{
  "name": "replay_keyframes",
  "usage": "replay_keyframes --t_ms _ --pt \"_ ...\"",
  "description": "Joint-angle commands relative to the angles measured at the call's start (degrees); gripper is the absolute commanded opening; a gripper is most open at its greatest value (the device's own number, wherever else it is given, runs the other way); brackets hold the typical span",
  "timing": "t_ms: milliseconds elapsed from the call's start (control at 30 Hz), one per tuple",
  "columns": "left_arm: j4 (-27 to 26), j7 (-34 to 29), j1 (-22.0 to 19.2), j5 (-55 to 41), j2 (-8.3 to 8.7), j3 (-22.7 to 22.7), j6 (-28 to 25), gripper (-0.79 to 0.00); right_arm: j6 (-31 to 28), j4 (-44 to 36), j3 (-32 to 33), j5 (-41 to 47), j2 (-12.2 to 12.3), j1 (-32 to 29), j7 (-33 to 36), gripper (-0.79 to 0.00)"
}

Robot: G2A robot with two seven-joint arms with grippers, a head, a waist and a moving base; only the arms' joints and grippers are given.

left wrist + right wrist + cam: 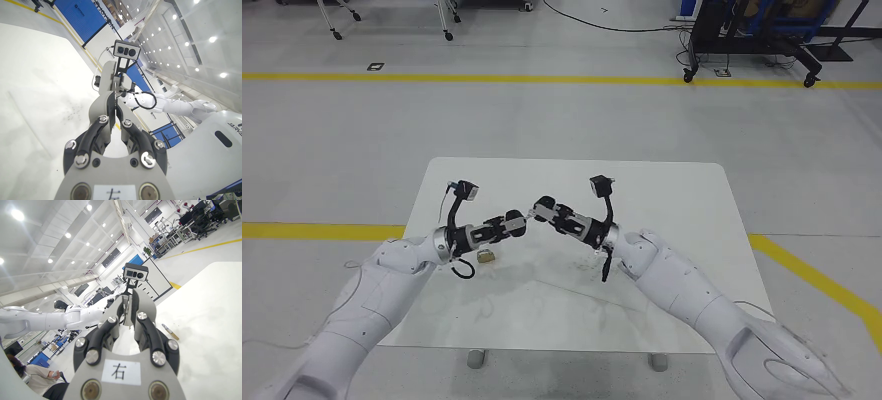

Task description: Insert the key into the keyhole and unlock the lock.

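Where the two arms meet above the middle of the surface [672, 200], a flat silver-grey metal piece, the key [127, 313] as far as can be told, sits clamped between the dark pads of the left pincer. It stands edge-on between the pads, and its shape is too hidden to tell more.

The lock [170, 331], a small brass padlock with a silver shackle, lies flat on the surface, apart from both pincers. In the top view the lock [485, 258] rests just beside the left forearm, on the robot's side of the spot where the pincers meet.

The left pincer [114, 96] has its ribbed pads pressed together, and the metal piece is caught between them. Its tips lie right against the tips of the right pincer [117, 79], so the two point at each other, tip to tip. Both are held up off the surface; from above, the left pincer [525, 217] and right pincer [539, 209] form a shallow peak.

Faint dark scuff marks [73, 113] speckle the white surface. Yellow lines [542, 77] run across the grey floor beyond it.
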Motion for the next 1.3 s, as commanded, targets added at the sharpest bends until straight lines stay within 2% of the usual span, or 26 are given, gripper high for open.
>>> replay_keyframes --t_ms 0,100,333,467,567,667,767,800,833,867,900,1033,1267 --pt "-0.4 -0.1 0.2 -1.4 0.21 0.1 0.1 -0.785 0.0 0.5 1.6 -0.9 0.2 0.0 -0.8 0.000" --pt "-0.3 -0.9 0.4 -4.2 0.60 0.1 0.9 -0.785 0.0 0.5 1.6 -0.9 0.2 0.0 -0.8 0.000" --pt "-0.3 -0.6 0.5 -3.9 0.60 0.0 1.2 -0.785 0.0 0.5 1.6 -0.9 0.2 0.0 -0.8 0.000" --pt "-1.8 3.7 0.4 7.0 1.18 -1.6 3.2 -0.785 0.6 0.2 1.6 -1.3 0.3 -0.2 0.5 0.000" --pt "-4.3 4.9 2.0 10.5 1.65 -2.7 4.8 -0.785 2.7 1.0 1.7 -3.1 1.5 0.7 10.1 0.000" --pt "-5.7 1.9 2.4 12.0 2.24 -3.6 7.0 -0.785 2.6 0.4 2.1 1.9 2.9 0.6 21.7 0.000" --pt "-6.7 -1.8 2.6 12.4 2.61 -4.1 7.9 -0.785 3.4 -0.7 3.5 8.4 4.2 0.0 30.0 0.000" --pt "-7.2 -3.5 2.8 12.1 2.62 -3.9 8.3 -0.785 3.4 -1.2 3.9 10.6 4.6 -0.4 32.4 -0.157" --pt "-7.7 -5.5 2.7 11.3 2.62 -3.6 8.7 -0.785 3.5 -1.8 4.1 12.6 5.0 -0.7 34.9 -0.212" --pt "-7.5 -7.1 2.5 11.2 2.64 -3.5 9.5 -0.785 3.9 -2.1 4.3 14.5 5.2 -1.1 37.4 -0.357" --pt "-7.5 -8.6 2.1 11.7 2.62 -3.2 10.2 -0.785 4.6 -2.3 4.4 16.0 5.5 -1.2 39.5 -0.394" --pt "-8.5 -12.7 1.0 11.8 2.33 -1.5 12.7 -0.785 7.7 -3.7 4.1 21.8 5.9 -1.8 46.4 -0.394" --pt "-8.5 -13.6 -0.2 10.6 1.73 0.4 13.6 -0.785 11.0 -5.6 2.5 25.8 6.8 -1.7 49.7 -0.434"
